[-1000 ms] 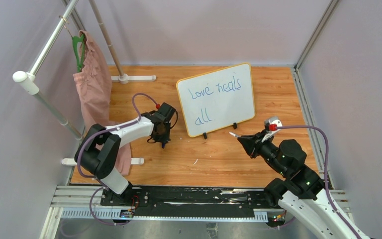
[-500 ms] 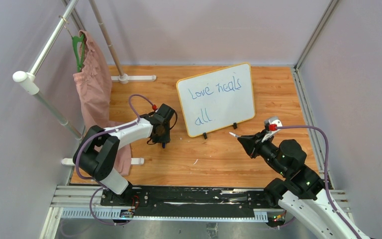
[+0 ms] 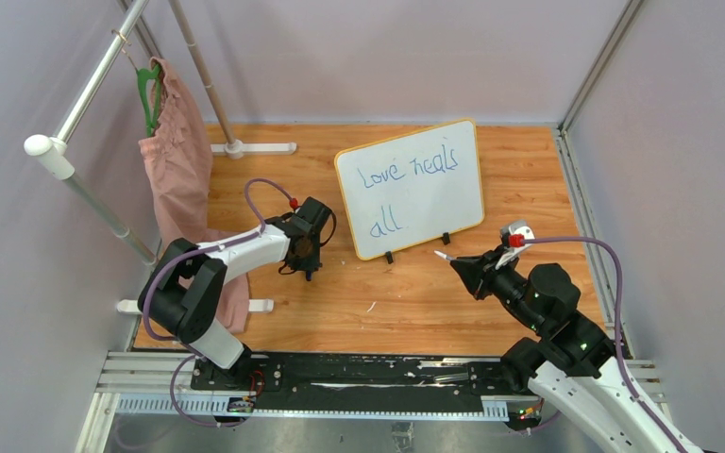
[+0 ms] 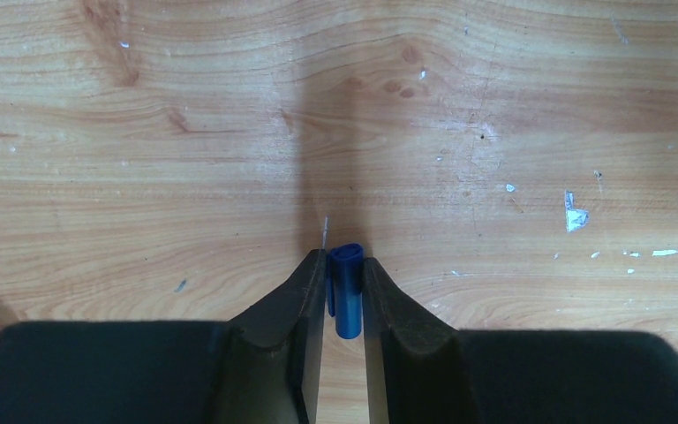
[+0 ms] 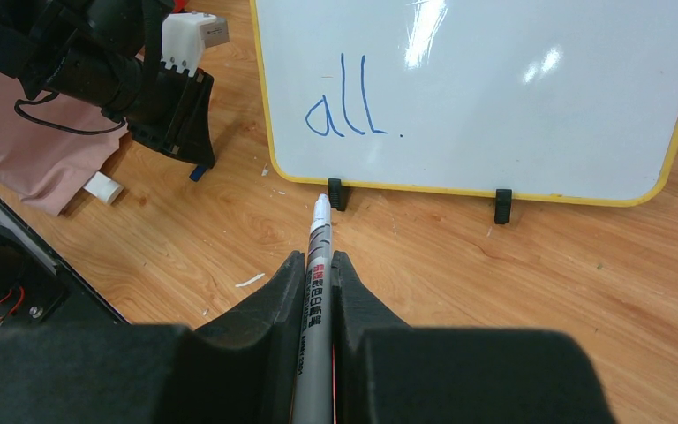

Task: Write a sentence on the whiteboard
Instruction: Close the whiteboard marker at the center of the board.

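Observation:
The whiteboard (image 3: 413, 187) stands tilted on its two black feet at the table's middle back, yellow rim round it. The sentence (image 3: 406, 179) reads "Love heals" above "all" in blue. In the right wrist view the board (image 5: 530, 97) shows "all." (image 5: 344, 110). My right gripper (image 3: 464, 265) is shut on a grey marker (image 5: 318, 291), its uncapped tip pointing at the board's lower left foot, a little short of it. My left gripper (image 3: 308, 265) points down left of the board, shut on a blue marker cap (image 4: 347, 287) just above the wood.
A pink garment (image 3: 177, 170) hangs on a green hanger from a metal rack (image 3: 85, 90) at the left. The rack's white feet (image 3: 255, 148) rest on the wooden table. Grey walls close in the back and right. A small white scrap (image 3: 370, 307) lies on the wood.
The left arm's cable loop has shifted slightly. Both grippers and the board stay put.

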Tool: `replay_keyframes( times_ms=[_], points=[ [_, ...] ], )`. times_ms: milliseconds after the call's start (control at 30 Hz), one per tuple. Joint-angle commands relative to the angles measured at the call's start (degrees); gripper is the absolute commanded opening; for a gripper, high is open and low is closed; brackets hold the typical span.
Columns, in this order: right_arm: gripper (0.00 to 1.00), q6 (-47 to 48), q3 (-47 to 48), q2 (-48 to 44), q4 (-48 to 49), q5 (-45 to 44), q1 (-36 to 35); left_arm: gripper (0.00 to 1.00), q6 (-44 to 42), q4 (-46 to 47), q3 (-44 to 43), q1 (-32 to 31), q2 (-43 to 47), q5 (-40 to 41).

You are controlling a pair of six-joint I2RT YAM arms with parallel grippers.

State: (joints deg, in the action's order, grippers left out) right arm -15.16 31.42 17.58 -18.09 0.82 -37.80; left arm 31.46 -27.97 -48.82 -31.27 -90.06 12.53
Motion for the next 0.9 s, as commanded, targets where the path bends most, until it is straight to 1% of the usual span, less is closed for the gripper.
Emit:
replay_keyframes(
  times_ms=[0,33,100,267,300,433,567,867],
  points=[
    [0.0,0.5,1.1,0.1,0.2,-0.8,0.7,0.23,-0.7,-0.4,2.5,-0.3,-1.4,-0.1],
    [0.0,0.6,1.1,0.1,0.0,-0.8,0.6,0.23,-0.7,-0.3,2.6,-0.2,-1.5,-0.1],
    [0.0,0.7,1.1,0.2,0.0,-0.8,0.7,0.19,-0.7,0.1,2.8,-0.3,-1.7,-0.5],
    [0.0,0.7,0.8,0.7,0.7,-0.7,0.6,0.01,-0.6,0.9,3.6,-0.3,-1.6,-1.0],
    [0.0,0.6,1.0,0.8,0.7,-0.8,0.6,0.0,-0.5,0.9,3.8,-0.3,-1.3,-0.9],
    [0.0,0.6,1.0,0.6,0.4,-0.8,0.7,0.0,0.1,1.4,4.4,-0.2,1.0,-1.3],
    [0.0,0.5,1.1,-0.1,-0.2,-2.9,0.7,0.0,0.7,1.4,4.8,-0.2,4.6,-1.5],
    [0.0,0.4,1.1,-0.5,-0.8,-3.5,0.7,0.0,1.0,-2.5,4.4,-0.2,13.3,-0.2]
  ],
)
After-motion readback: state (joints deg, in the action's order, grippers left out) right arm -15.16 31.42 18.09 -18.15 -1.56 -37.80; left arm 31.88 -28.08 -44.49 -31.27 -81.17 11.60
